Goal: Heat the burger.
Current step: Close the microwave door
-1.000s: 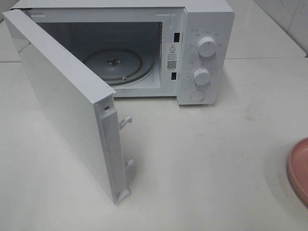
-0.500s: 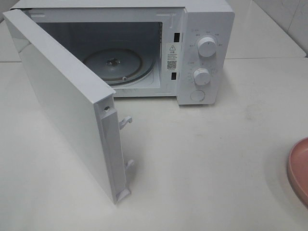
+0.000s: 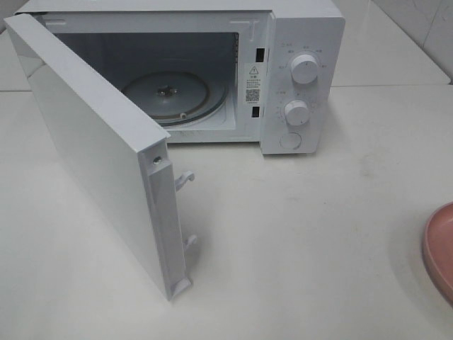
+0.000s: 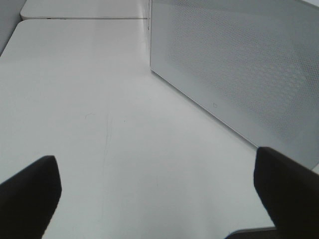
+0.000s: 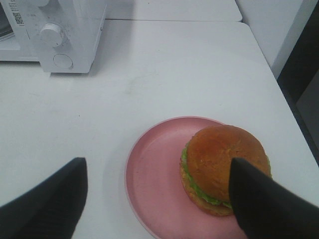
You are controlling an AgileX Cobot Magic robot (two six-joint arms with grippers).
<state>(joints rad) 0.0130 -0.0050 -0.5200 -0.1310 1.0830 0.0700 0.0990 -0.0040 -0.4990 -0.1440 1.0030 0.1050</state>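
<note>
A kitchen-like test setup, it seems. A white microwave (image 3: 212, 78) with 2 dials stands at the far side of a plain white table (image 3: 318, 234), its door swung open. White tiled wall (image 3: 425, 28) shows at far right.

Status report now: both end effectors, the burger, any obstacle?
Left end effector open, empty, beside microwave door. Right end effector open above burger on pink plate. Nothing blocking.
</note>
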